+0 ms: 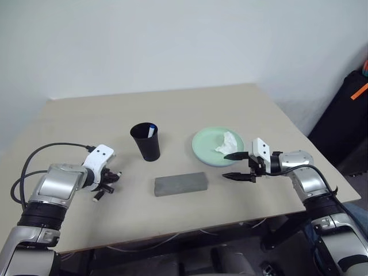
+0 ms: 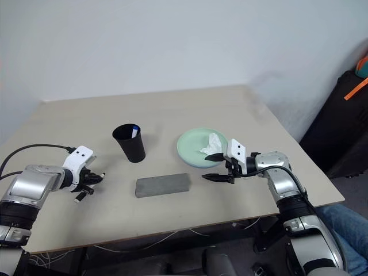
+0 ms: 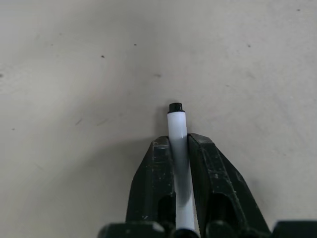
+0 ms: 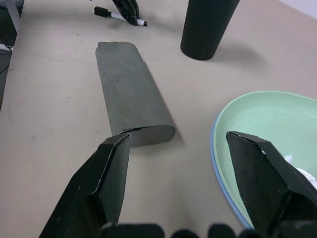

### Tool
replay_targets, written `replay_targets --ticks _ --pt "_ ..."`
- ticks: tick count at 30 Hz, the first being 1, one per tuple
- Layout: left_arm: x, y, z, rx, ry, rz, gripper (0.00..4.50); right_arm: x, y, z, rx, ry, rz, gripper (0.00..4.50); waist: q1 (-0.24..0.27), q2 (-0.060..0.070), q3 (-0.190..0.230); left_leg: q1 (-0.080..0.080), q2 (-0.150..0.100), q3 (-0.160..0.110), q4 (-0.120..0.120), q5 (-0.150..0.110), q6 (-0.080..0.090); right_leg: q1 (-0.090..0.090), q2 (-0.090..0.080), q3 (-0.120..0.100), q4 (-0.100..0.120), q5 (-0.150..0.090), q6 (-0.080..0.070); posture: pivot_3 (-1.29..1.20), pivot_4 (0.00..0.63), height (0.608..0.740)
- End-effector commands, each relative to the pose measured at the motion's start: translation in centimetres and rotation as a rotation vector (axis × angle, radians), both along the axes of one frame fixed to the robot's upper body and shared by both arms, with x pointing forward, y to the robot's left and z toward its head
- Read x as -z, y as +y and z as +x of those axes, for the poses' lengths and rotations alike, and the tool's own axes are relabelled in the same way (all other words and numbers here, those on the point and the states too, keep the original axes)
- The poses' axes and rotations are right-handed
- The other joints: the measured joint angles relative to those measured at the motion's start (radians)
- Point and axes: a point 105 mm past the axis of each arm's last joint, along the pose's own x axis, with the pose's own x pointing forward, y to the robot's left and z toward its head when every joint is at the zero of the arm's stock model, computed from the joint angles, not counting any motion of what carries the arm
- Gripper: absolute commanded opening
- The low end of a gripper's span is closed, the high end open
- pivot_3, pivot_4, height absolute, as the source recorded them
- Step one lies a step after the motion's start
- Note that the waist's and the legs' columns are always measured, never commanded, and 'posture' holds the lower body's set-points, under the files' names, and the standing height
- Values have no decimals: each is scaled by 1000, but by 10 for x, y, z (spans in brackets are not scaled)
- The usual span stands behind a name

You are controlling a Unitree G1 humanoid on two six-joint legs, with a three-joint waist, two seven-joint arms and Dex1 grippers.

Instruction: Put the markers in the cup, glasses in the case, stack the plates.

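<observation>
Beige tabletop (image 1: pixel 190 109) carries the whole scene in the head camera's left eye view. A black cup (image 1: pixel 146 141) stands near the middle with a blue-capped marker (image 1: pixel 150 129) poking out of its mouth. Just in front of it lies the closed grey case (image 1: pixel 180 184). To the cup's right sits the mint green plate (image 1: pixel 207 146), a crumpled white tissue (image 1: pixel 226 143) resting on it. The left gripper (image 1: pixel 105 185) is down at the table's left side, clenched on a second marker; the right gripper (image 1: pixel 237 166) hovers level beside the plate's near edge, fingers spread apart and holding nothing.

From the right eye the same layout shows: cup, case and plate in a loose cluster, arms on either flank. A person's blue-clad knee (image 2: pixel 339 221) shows beyond the table's right corner.

Looking along the left gripper from its wrist, its two black fingers (image 3: pixel 156 183) pinch a white marker barrel (image 3: pixel 178 148), the black tip pointing away over bare table.

Looking along the right gripper from its wrist, wide-spread fingers (image 4: pixel 106 173) frame the end of the case, with the green plate stacked on a light blue plate's rim (image 4: pixel 220 171) alongside. Beyond the case, the left gripper holds its marker at the tabletop.
</observation>
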Motion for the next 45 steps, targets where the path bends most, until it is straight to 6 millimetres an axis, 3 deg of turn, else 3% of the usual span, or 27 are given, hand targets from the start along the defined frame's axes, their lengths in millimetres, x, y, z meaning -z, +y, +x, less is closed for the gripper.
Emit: replay_targets --ticks 1,5,10,16,30,38,45 --pt "-37 -4 22 20 -180 -24 421 -13 1 3 -3 -56 14 3352 0 0 0 0 0 0 0 0 0 0 0 0 0 0 0 0 0 740" --pt "-79 -28 37 109 -398 -181 421 -13 0 3 -3 -57 13 3352 2 -1 0 -2 0 1 1 0 0 -1 -1 0 -1 0 0 0 0 740" --pt "-126 -67 23 351 -590 -379 421 -13 0 3 -1 -58 11 3352 2 -2 -1 -12 -2 1 2 -4 -2 -7 -2 2 -3 1 2 0 0 740" --pt "-172 -76 29 388 -782 -506 421 -13 0 4 1 -59 8 3352 2 -2 0 -12 -2 1 2 -6 0 -7 -1 2 -3 1 3 0 0 740" --pt "-193 -95 45 425 -859 -545 421 -13 -4 4 12 -64 2 3352 1 -3 0 -11 -1 2 9 -6 0 -4 -1 2 -2 0 3 0 0 740" --pt "-216 -88 58 367 -960 -527 421 -13 -5 4 15 -63 4 3352 2 -3 0 -11 -1 2 9 -6 0 -4 0 2 -2 0 3 0 0 740" --pt "-195 -89 77 345 -917 -410 421 -13 -4 5 13 -60 6 3352 2 -3 0 -11 -2 2 9 -6 0 -4 0 3 -2 0 3 0 0 740"
